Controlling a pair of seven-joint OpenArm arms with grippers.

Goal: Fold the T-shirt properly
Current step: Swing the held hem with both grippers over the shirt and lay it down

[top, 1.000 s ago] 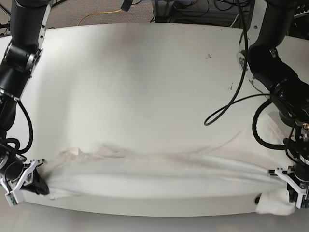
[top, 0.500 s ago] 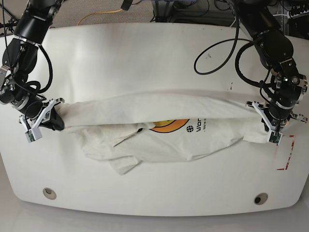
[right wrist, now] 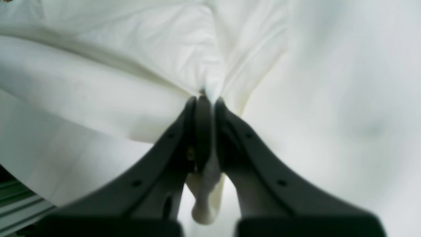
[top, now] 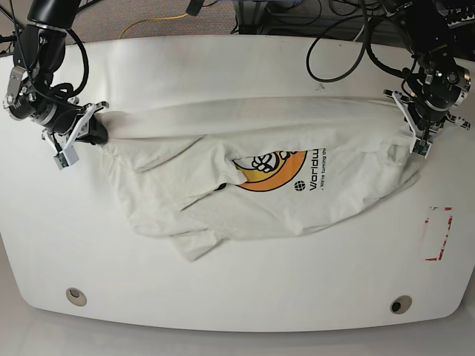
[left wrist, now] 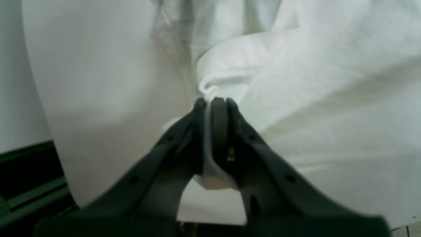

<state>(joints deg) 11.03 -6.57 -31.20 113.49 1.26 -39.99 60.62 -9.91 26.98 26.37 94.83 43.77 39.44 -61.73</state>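
Broadly, the white table [top: 237,67] fills the base view from edge to edge, and across its middle lies the T-shirt [top: 260,185], a cream garment spread in a wide rumpled band from the left-centre of the frame to the right-centre. Its upper edge runs taut in a nearly straight line between the two grippers, while the rest sags toward the lower part of the frame in loose folds, with one flap reaching down at lower left of centre. An orange round graphic [top: 271,167] with dark lettering beside it shows near the middle of the cloth, partly covered by a fold on its left. At the right of the base view the left gripper [top: 417,126] pinches the shirt's right-hand corner; in the left wrist view its dark fingers [left wrist: 213,131] are pressed together on a thin bunch of white fabric [left wrist: 210,92] that fans out toward the upper right of that frame. At the left of the base view the right gripper [top: 90,132] is clamped on the opposite corner; the right wrist view shows its jaws closed on a narrow pleat of cloth [right wrist: 210,89], the shirt spreading away to the upper left. A small red marking [top: 438,233] sits on the table at the far right, apart from the shirt.
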